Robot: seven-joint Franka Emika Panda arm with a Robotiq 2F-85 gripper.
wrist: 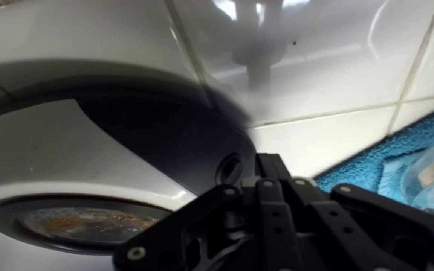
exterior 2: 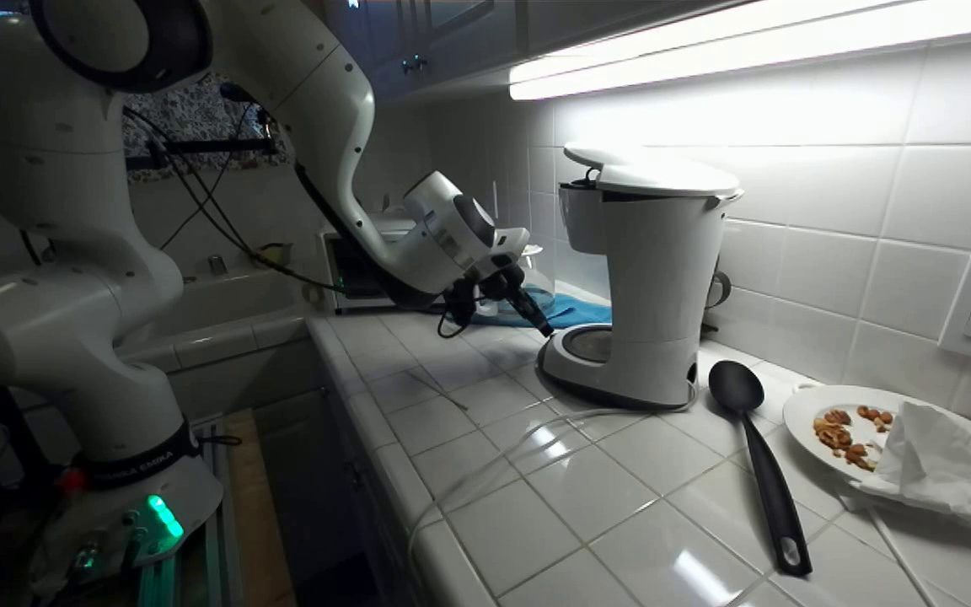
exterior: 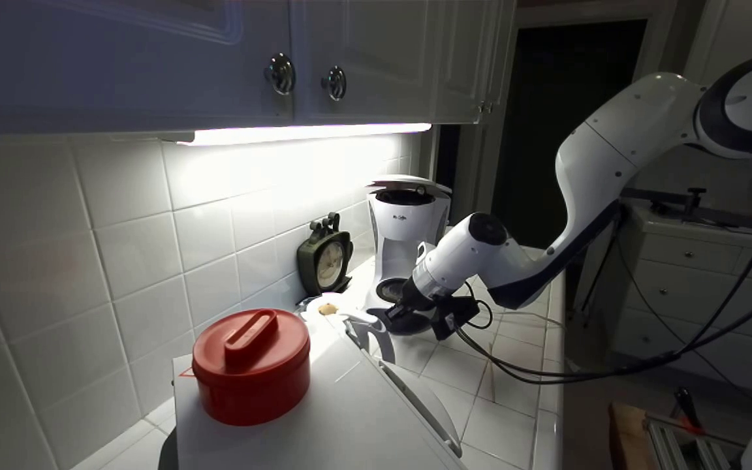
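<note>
The fingers (wrist: 266, 165) are together, their tips just beside the round switch (wrist: 230, 169) on the dark base of the white coffee maker (exterior 2: 658, 295); whether they touch cannot be told. The coffee maker stands nearer the back edge of the surface (exterior 2: 528, 497) than the front. A black spoon (exterior 2: 762, 459) lies near it, beside a plate (exterior 2: 802, 417).
</note>
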